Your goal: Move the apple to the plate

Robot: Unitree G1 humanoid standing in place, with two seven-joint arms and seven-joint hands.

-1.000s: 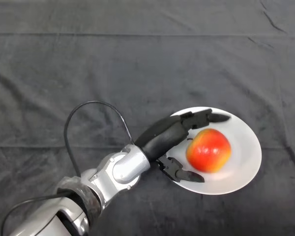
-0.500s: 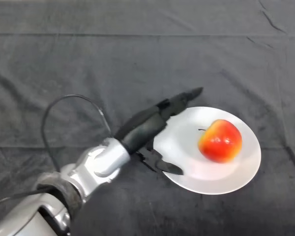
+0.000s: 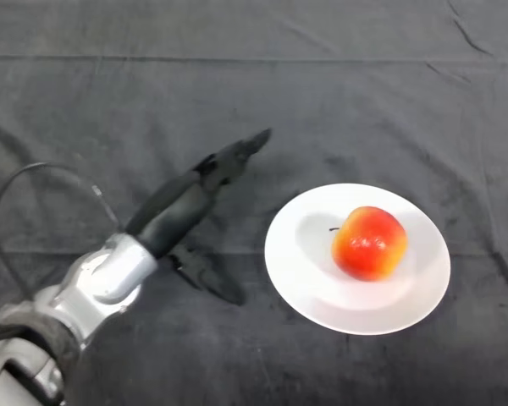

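A red and yellow apple [image 3: 370, 243] is on the white plate [image 3: 305, 262], a little right of its middle. My left hand [image 3: 182, 211] is to the left of the plate, above the dark cloth, clear of both the plate and the apple. Its fingers [image 3: 237, 156] are straight and point up and to the right; its thumb [image 3: 210, 280] points down and to the right. The hand is open and holds nothing.
A dark cloth [image 3: 254, 93] with a few creases covers the whole table. My silver-grey forearm [image 3: 102, 275] comes in from the lower left.
My hand has let go of the apple and pulled back to the left, off the plate. The apple rolled a little on the plate.
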